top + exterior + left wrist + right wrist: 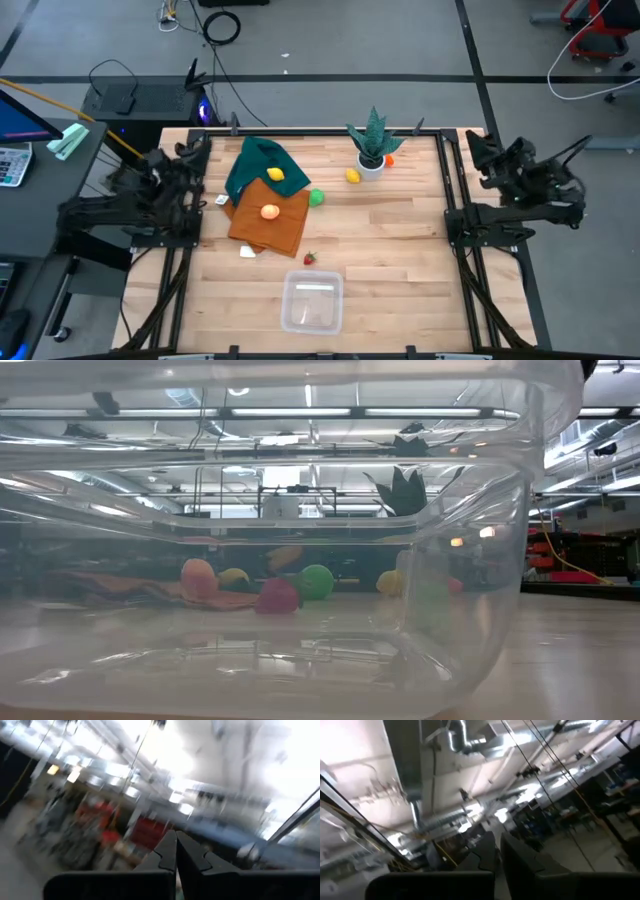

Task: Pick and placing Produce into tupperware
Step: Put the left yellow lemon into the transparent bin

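Observation:
The produce lies on the wooden table: a yellow piece (275,175) on a green cloth, an orange one (269,211) on a brown cloth, a green one (317,197), a yellow one (353,176), a red-orange one (389,160) and a small red one (310,258). The clear tupperware (312,300) stands near the front edge and fills the low view (300,660). My left gripper (176,851) is shut at the table's left edge and my right gripper (498,851) is shut at the right edge. Both are raised, point toward the ceiling and hold nothing.
A spiky green plant in a white pot (372,150) stands at the far middle. The green cloth (258,160) overlaps the brown cloth (280,225) at the left middle. Two small white bits (247,252) (222,200) lie beside the cloths. Bare wood lies right of the tupperware.

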You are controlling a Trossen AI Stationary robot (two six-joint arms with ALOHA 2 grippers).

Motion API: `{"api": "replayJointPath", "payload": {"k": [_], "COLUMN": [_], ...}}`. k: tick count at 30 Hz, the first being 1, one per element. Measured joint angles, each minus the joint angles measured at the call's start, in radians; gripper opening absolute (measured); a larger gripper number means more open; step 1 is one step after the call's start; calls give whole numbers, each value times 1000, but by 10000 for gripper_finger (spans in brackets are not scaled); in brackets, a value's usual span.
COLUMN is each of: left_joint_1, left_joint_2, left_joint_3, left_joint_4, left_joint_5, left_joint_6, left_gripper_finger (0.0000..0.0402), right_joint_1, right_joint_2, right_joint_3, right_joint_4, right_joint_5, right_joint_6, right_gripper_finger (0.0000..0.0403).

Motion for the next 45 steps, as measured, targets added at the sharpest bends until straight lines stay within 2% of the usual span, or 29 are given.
{"api": "replayJointPath", "payload": {"k": [4,8,11,15,17,21,27,33,38,42,45], "left_joint_1": [14,63,123,220,269,364,490,602,643,646,633], "left_joint_2": [118,231,314,429,486,599,773,963,1111,1186,1213], "left_joint_3": [146,257,330,422,466,561,710,878,991,1037,1057], "left_joint_4": [-231,-343,-435,-636,-725,-843,-961,-1152,-1312,-1320,-1313], "left_joint_5": [-98,-162,-166,-150,-103,85,371,620,682,683,687], "left_joint_6": [-67,-134,-212,-411,-491,-544,-518,-447,-307,-91,-73], "left_gripper_finger": [13,24,28,28,25,23,31,24,17,18,24], "right_joint_1": [0,0,0,0,0,0,0,0,0,0,0], "right_joint_2": [0,6,24,70,102,171,268,339,370,381,386], "right_joint_3": [141,251,303,343,353,364,392,436,451,451,451], "right_joint_4": [-274,-472,-567,-644,-675,-718,-764,-776,-783,-829,-869], "right_joint_5": [71,122,148,171,173,205,277,293,293,293,293], "right_joint_6": [21,59,61,67,68,67,69,69,70,122,177], "right_gripper_finger": [1,1,1,2,4,11,22,28,30,28,27]}}
